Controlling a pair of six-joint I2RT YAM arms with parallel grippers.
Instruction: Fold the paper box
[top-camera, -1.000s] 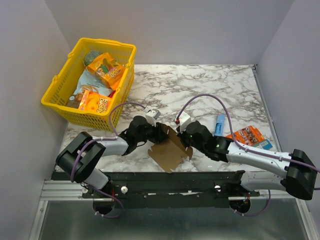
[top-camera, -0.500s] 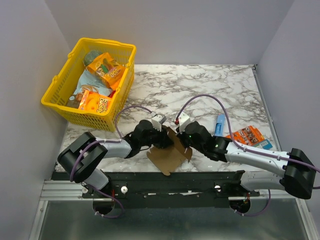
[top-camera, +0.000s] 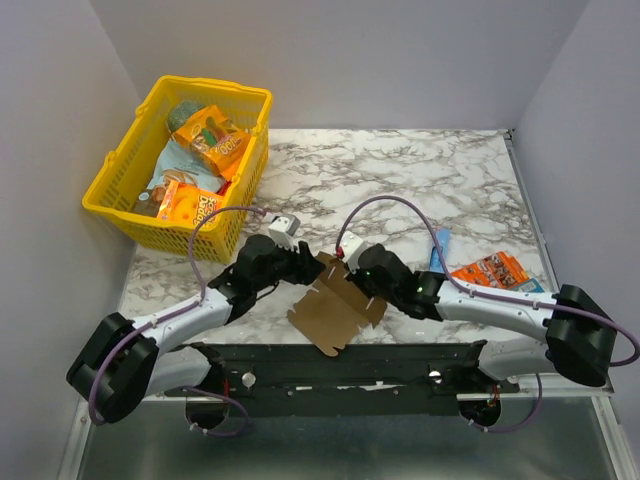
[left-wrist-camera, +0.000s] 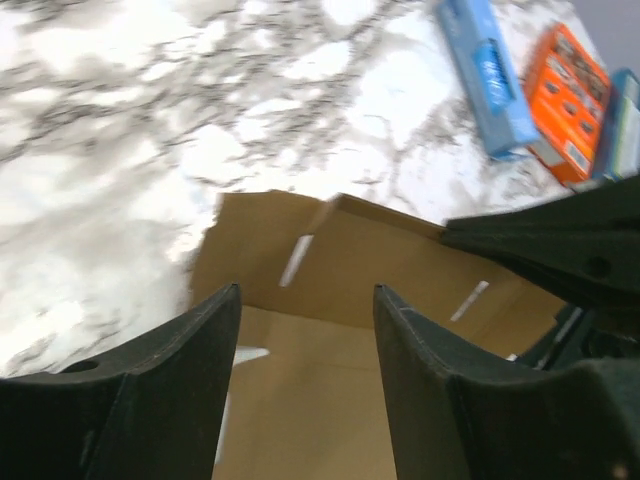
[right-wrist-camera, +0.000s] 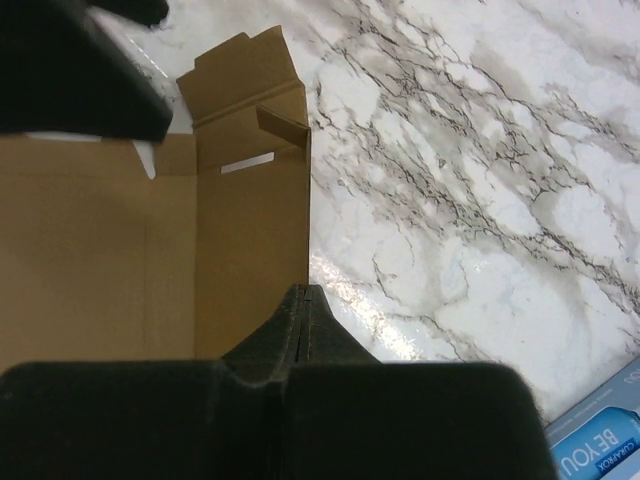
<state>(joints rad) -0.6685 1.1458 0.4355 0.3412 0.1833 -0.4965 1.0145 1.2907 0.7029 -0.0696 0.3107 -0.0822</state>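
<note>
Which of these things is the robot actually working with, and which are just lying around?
In the job: paper box, left gripper open over it, right gripper shut on its edge.
Lying about: yellow basket, snack packets inside, slim blue packet, orange packet.

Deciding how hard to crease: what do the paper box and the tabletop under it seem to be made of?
The paper box looks like thin brown cardboard, matte and unprinted; cut slots and fold lines show. The tabletop is white with grey marble veining and glossy, throwing glare in the right wrist view; real stone or printed laminate, I cannot tell.
</note>
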